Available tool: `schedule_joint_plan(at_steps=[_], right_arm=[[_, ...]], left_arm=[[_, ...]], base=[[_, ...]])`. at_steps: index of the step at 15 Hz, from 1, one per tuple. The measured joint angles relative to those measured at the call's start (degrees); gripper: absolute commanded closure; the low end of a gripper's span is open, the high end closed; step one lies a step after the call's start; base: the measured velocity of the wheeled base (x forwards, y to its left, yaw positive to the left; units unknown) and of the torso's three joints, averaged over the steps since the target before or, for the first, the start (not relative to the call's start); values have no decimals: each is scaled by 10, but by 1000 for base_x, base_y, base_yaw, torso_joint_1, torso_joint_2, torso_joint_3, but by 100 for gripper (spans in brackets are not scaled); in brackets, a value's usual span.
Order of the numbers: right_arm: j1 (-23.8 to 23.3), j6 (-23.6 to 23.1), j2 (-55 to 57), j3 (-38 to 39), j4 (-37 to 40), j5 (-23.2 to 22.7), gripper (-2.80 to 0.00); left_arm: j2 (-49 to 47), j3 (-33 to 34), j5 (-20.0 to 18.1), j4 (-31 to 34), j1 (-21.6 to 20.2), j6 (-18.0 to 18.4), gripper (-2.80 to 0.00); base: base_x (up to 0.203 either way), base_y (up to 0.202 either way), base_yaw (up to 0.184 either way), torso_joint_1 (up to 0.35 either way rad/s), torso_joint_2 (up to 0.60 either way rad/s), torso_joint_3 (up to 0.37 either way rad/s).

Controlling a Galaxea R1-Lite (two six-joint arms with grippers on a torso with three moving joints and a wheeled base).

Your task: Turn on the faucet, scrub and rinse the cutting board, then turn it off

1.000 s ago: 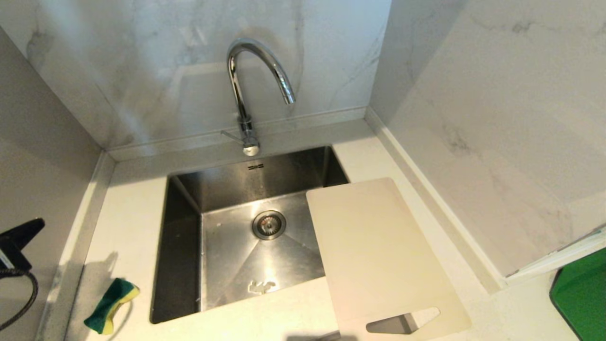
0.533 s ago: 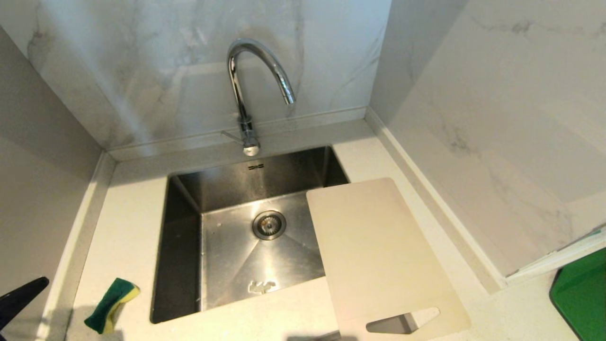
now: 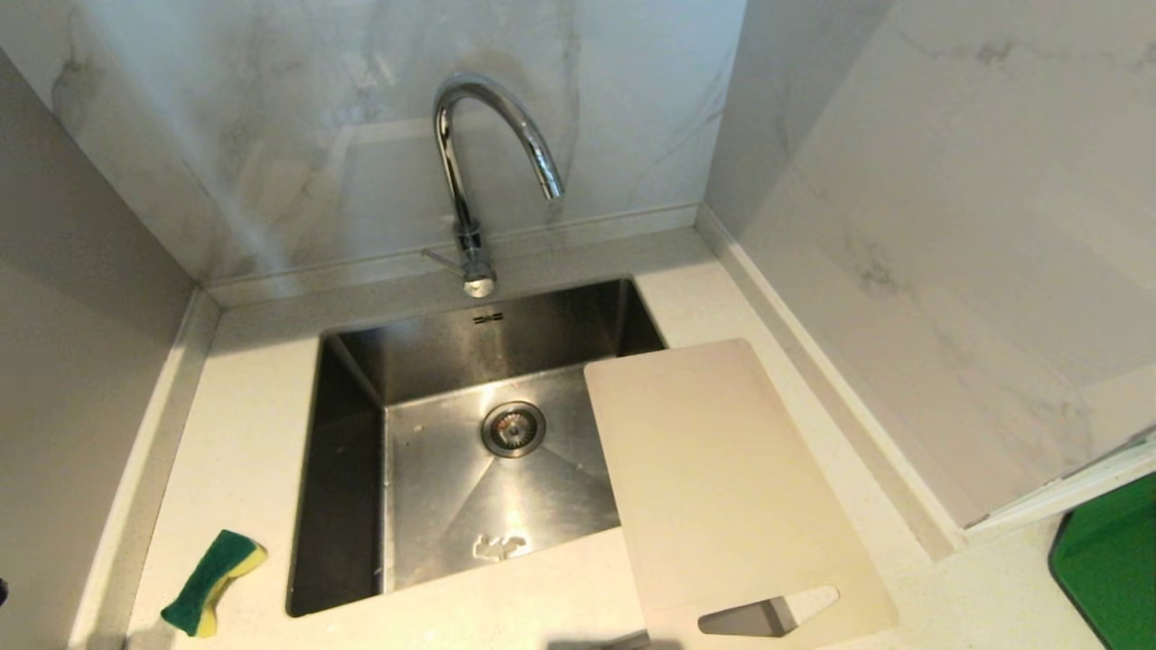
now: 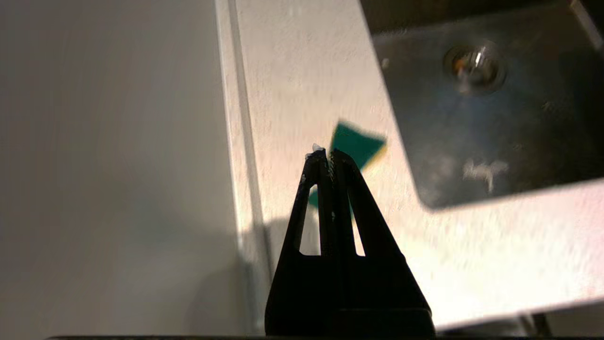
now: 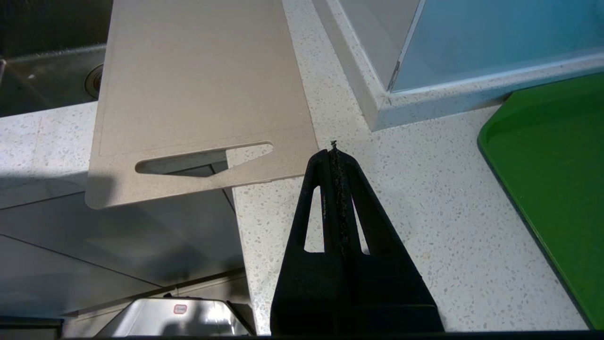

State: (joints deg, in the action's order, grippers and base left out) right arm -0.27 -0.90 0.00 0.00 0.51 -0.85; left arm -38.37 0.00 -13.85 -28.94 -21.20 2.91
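From the head camera we look steeply down on the sink (image 3: 470, 469), faucet (image 3: 470, 171) at twelve o'clock. Our left wrist camera peers past its closed gripper (image 4: 329, 153) — sponge (image 4: 356, 144) near, sink drain (image 4: 474, 68) beyond. Our right wrist camera hangs close over the counter (image 5: 424, 198) — sharing the cutting board (image 5: 198, 80) with the head view.

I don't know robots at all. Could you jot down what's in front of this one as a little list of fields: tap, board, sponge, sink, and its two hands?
tap: chrome faucet behind the sink, no water seen running
board: cutting board lying across the sink's right edge and the counter, slot end over the counter's front edge
sponge: green and yellow sponge on the counter left of the sink
sink: steel sink, nothing in it
left hand: shut, empty, above the sponge
right hand: shut, empty, over the counter beside the board's slot end
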Motion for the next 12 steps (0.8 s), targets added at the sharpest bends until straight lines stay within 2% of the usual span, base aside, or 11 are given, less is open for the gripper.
schedule_joint_plan(at_steps=[2,4,6,7,8,10,12], right_arm=[[0,0,0,0,0,0,0],[0,0,0,0,0,0,0],[0,0,0,0,0,0,0],[0,0,0,0,0,0,0],[0,0,0,0,0,0,0],[0,0,0,0,0,0,0],[0,0,0,0,0,0,0]], left_arm=[[51,0,2,95,1,15,0],[120,-12,12,213,20,28,0],[176,-34,50,330,50,35,0],[194,-36,63,352,57,33,0],[205,-33,62,337,62,22,0],[218,-24,39,289,71,-13,0],[224,-21,22,284,83,-20,0]], base=[[0,0,0,0,0,0],[0,0,0,0,0,0],[0,0,0,0,0,0],[0,0,0,0,0,0],[0,0,0,0,0,0],[0,0,0,0,0,0],[0,0,0,0,0,0]])
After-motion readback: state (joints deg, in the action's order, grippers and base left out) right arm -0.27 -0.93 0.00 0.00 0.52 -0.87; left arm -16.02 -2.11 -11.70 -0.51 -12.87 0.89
